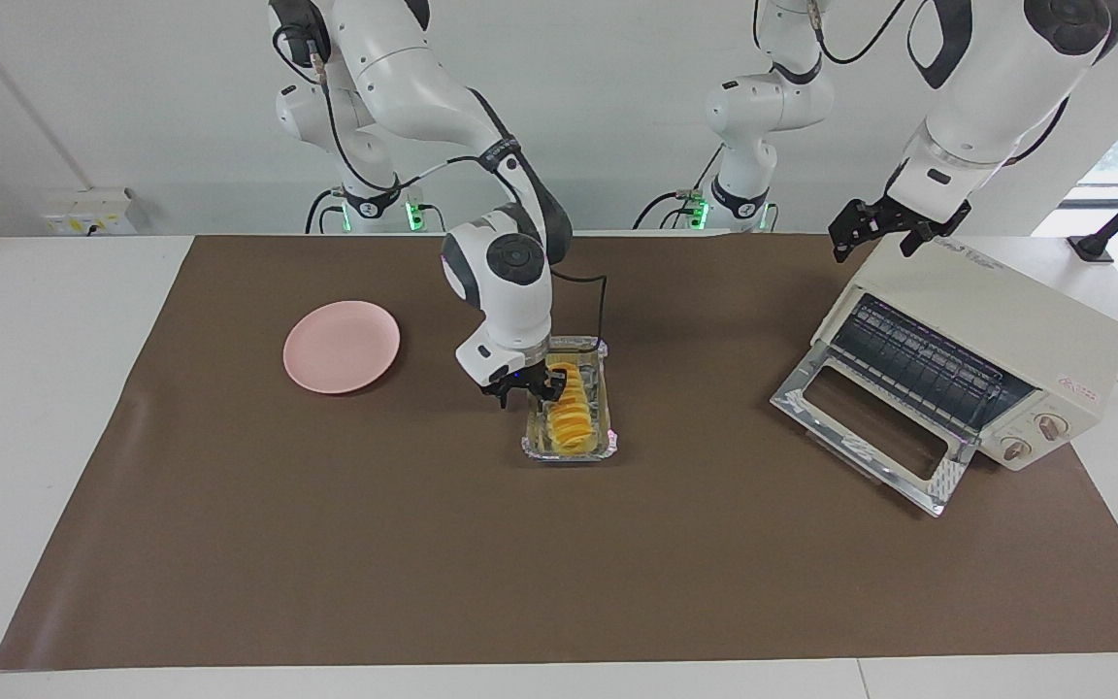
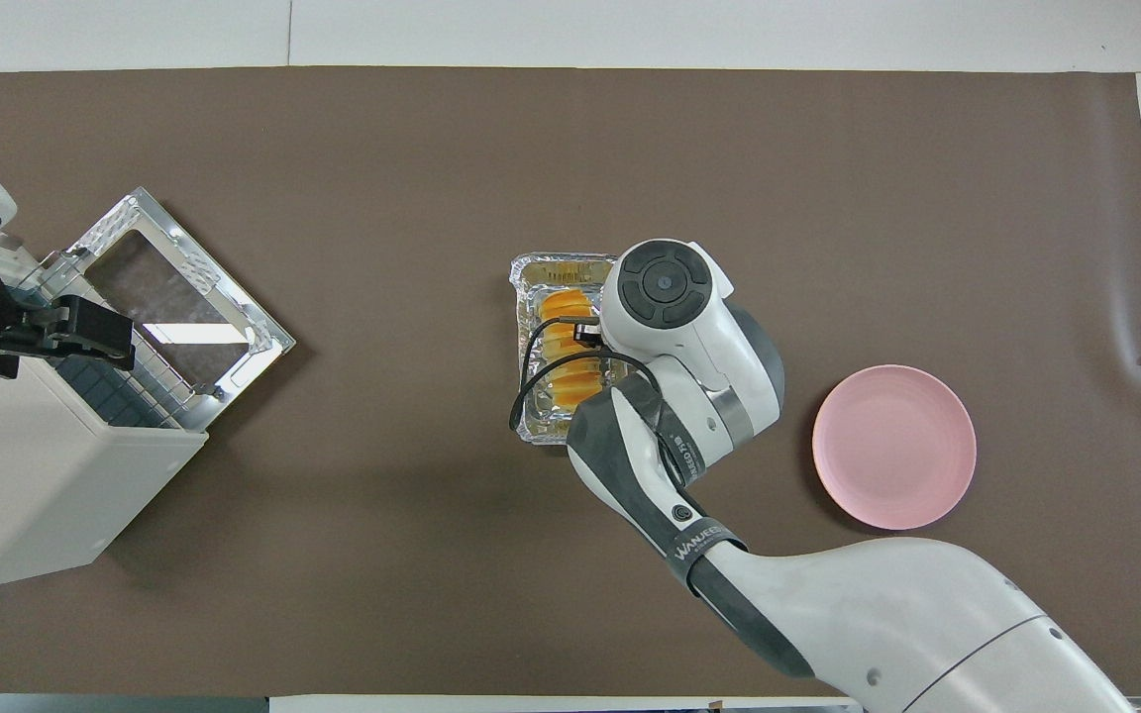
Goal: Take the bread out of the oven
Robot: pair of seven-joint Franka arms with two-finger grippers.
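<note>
The bread, a ridged golden-yellow loaf, lies in a silver foil tray on the brown mat at the table's middle; it also shows in the overhead view. My right gripper is low at the tray's long side facing the plate, fingers spread, one outside the tray wall and one by the bread. In the overhead view its wrist hides it. The oven stands at the left arm's end with its glass door dropped open and the rack bare. My left gripper hangs open over the oven's top front edge.
A pink plate lies on the mat toward the right arm's end, beside the tray. The oven's open door juts out over the mat toward the tray. The right arm's forearm crosses above the mat between plate and tray.
</note>
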